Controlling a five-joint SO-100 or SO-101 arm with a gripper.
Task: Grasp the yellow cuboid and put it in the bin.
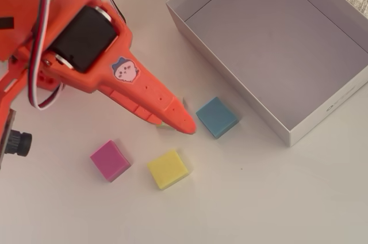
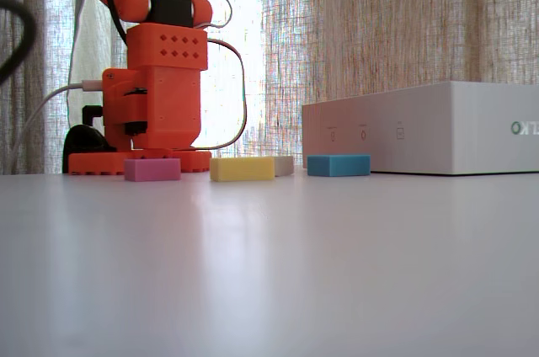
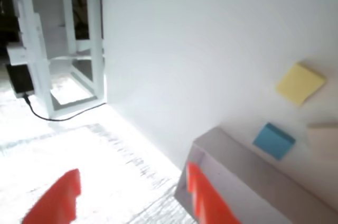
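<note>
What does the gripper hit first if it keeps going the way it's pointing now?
Probably the bin: in the wrist view its near corner lies just ahead of the open gripper. Overhead, the tip aims toward the blue block. Height is unclear, so hedge.

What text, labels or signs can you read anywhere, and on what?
"OKTZ"-like letters after a green ring, on the bin side at far right: cut off by the frame and possibly mirrored, so not surely readable.
Three small icons on the same wall: too small to read.
Cartoon face sticker on the arm: no words.
</note>
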